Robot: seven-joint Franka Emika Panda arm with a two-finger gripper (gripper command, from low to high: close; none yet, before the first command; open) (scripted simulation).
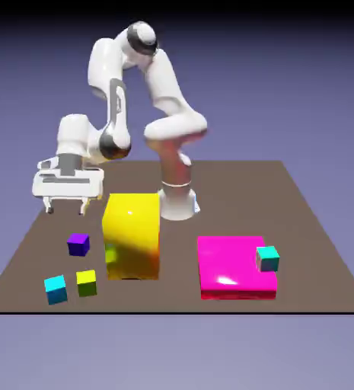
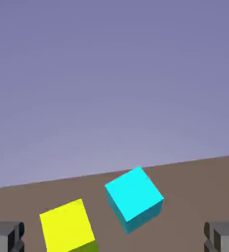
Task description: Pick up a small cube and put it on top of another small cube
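Grey fingertips: you see the claw (image 1: 66,204) hanging with its two tips spread wide and nothing between them; the hand view shows both tips at the bottom corners with two cubes on the table beyond the gap.
Claw against the yellow block: it hovers off the table, toward the exterior view's left of the big yellow block (image 1: 132,236) and farther from the camera than the block's front face.
Purple cube: the small cube (image 1: 78,244) sits on the table just beside the yellow block, on its exterior-view left, nearer the camera than the claw and untouched. You cannot see it in the hand view.
Other small cubes: a cyan cube (image 1: 55,289) and a yellow-green cube (image 1: 87,282) lie side by side, left of the yellow block's front corner; these two show low in the hand view.
Step in hand: by your pictures, the approach; no grasp is made.
Next move: you likely need to bring the tips over the purple cube, descend to straddle it, then close. Mind the yellow block close alongside.
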